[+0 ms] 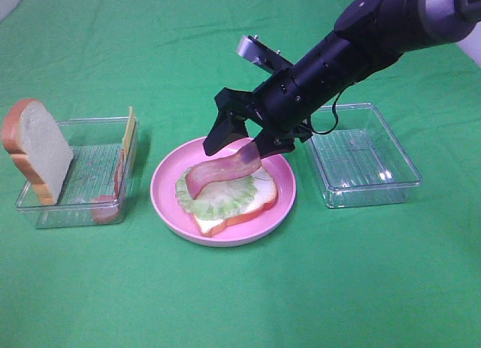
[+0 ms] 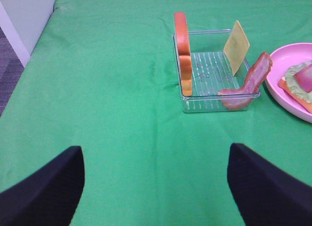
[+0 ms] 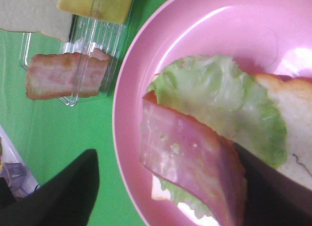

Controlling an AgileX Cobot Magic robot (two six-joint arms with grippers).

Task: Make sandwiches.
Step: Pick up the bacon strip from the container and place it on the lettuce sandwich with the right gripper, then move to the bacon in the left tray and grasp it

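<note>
On the pink plate (image 1: 167,186) lies a bread slice (image 1: 259,201) with orange crust, topped by a green lettuce leaf (image 1: 218,199). A reddish-pink meat strip (image 1: 222,170) lies across the lettuce, its far end raised against one finger of my right gripper (image 1: 240,146). The jaws stand wide apart above the plate. The right wrist view shows the strip (image 3: 190,162) on the lettuce (image 3: 219,99). My left gripper (image 2: 156,187) is open and empty over bare cloth, out of the high view.
A clear tray (image 1: 90,171) at the left holds an upright bread slice (image 1: 37,149), a yellow cheese slice (image 1: 129,130) and another meat strip (image 2: 248,84). A second clear tray (image 1: 361,156) stands right of the plate. Green cloth covers the table.
</note>
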